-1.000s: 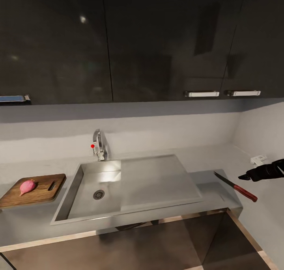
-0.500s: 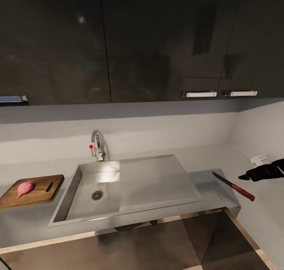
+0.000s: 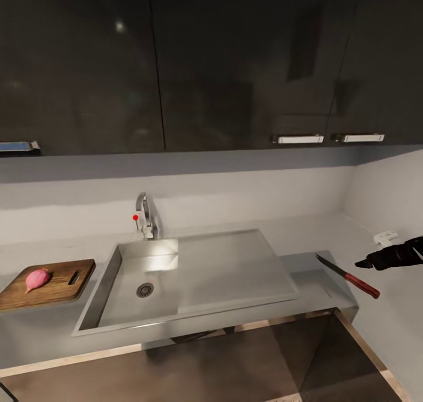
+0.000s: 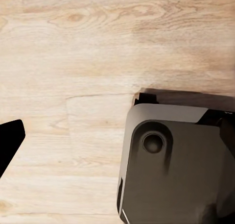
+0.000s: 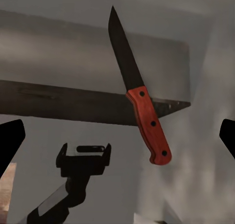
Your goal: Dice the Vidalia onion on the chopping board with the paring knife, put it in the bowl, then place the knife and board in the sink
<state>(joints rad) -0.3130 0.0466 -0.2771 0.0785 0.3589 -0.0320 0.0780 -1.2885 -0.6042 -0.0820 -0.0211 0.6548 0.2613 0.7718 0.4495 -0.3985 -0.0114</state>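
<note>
The pinkish Vidalia onion [image 3: 37, 279] lies whole on the brown chopping board [image 3: 56, 284], on the countertop [image 3: 35, 326] left of the sink [image 3: 235, 267]. The sink's basin holds nothing. The paring knife [image 3: 348, 276] lies at the countertop's right end, its red handle [image 5: 149, 128] reaching past the edge and its dark blade [image 5: 125, 57] on the slab. My right gripper [image 3: 365, 263] hovers just right of the knife, apart from it; in the right wrist view this gripper [image 5: 119, 137] is open wide around the handle. My left gripper [image 4: 117, 138] hangs open over the floor. The bowl is out of view.
Glossy black wall cabinets [image 3: 235, 67] hang above the grey backsplash. The chrome tap [image 3: 145, 216] with its red knob stands behind the basin. A white socket [image 3: 385, 236] sits on the right wall. Below my left gripper are the wooden floor [image 4: 73, 62] and my dark base [image 4: 171, 170].
The head camera has shifted slightly, sliding the whole picture a little left. The onion, board, knife and right gripper hold their places.
</note>
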